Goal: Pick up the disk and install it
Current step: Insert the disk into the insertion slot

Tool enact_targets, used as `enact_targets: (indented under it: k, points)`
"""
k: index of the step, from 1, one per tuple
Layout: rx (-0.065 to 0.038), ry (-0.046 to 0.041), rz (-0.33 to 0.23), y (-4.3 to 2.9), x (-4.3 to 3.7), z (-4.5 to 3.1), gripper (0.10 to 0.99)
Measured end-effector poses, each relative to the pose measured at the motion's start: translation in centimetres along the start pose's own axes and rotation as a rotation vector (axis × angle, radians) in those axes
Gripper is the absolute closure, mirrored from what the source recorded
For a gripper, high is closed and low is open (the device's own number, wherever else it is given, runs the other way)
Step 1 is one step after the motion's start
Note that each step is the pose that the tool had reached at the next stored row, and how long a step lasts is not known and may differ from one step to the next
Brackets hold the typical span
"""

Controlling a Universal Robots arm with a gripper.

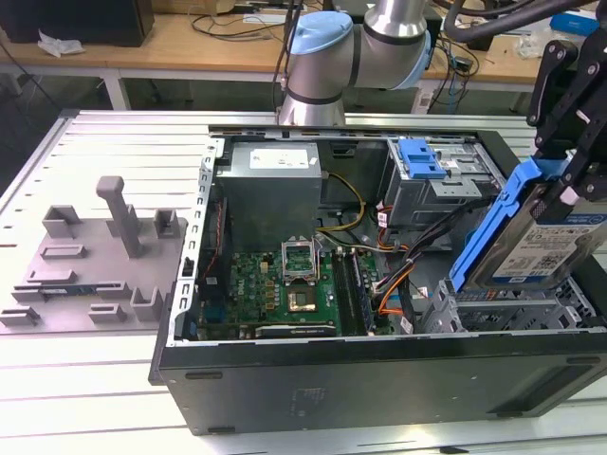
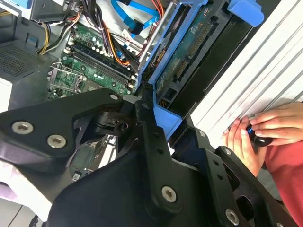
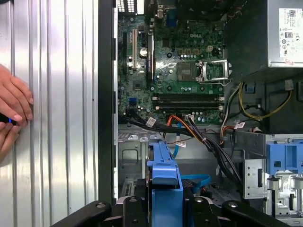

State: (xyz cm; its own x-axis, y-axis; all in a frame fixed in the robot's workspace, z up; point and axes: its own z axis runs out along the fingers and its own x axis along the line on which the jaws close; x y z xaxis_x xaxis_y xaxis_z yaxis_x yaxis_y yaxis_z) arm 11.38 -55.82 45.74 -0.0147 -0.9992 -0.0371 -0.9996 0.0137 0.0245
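Gripper (image 1: 569,185) clamped on disk (image 1: 541,251), right edge of exterior frame. Disk on edge, label toward camera, blue rail (image 1: 488,227) slanting lower-left to upper-right; long axis unclear.

Blue-railed disk (image 3: 164,174) over open computer case (image 3: 105,94)

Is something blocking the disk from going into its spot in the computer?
Nothing visible does. The gripper holds the disk tilted just above the grey metal cage, and the cables lie beside it, toward the exterior view's left.
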Motion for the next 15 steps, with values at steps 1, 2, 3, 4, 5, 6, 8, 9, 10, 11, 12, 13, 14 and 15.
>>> enact_targets:
  k: [1, 2, 3, 4, 5, 6, 8, 9, 10, 11, 12, 13, 14, 15]
  points:
    - [0.000, 0.0000, 0.000, 0.00, 0.02, 0.06, 0.722]
    - [0.000, 0.0000, 0.000, 0.00, 0.03, 0.13, 0.722]
    - [0.000, 0.0000, 0.000, -0.01, 0.04, 0.19, 0.722]
    - [0.000, 0.0000, 0.000, -0.01, 0.05, 0.26, 0.722]
    - [0.000, 0.0000, 0.000, -0.01, 0.06, 0.33, 0.722]
    - [0.000, 0.0000, 0.000, -0.02, 0.07, 0.42, 0.722]
    - [0.000, 0.0000, 0.000, -0.05, 0.10, 0.67, 0.722]
    - [0.000, 0.0000, 0.000, -0.06, 0.11, 0.83, 0.722]
    - [0.000, -0.0001, 0.000, -0.07, 0.12, 1.01, 0.722]
    - [0.000, -0.0001, 0.000, -0.07, 0.13, 1.18, 0.722]
    - [0.000, -0.0001, 0.000, -0.08, 0.14, 1.31, 0.722]
    - [0.000, -0.0001, 0.000, -0.08, 0.15, 1.45, 0.722]
    - [0.000, -0.0001, 0.000, -0.08, 0.16, 1.59, 0.722]
    - [0.000, 0.0000, 0.000, -0.09, 0.18, 1.89, 0.722]
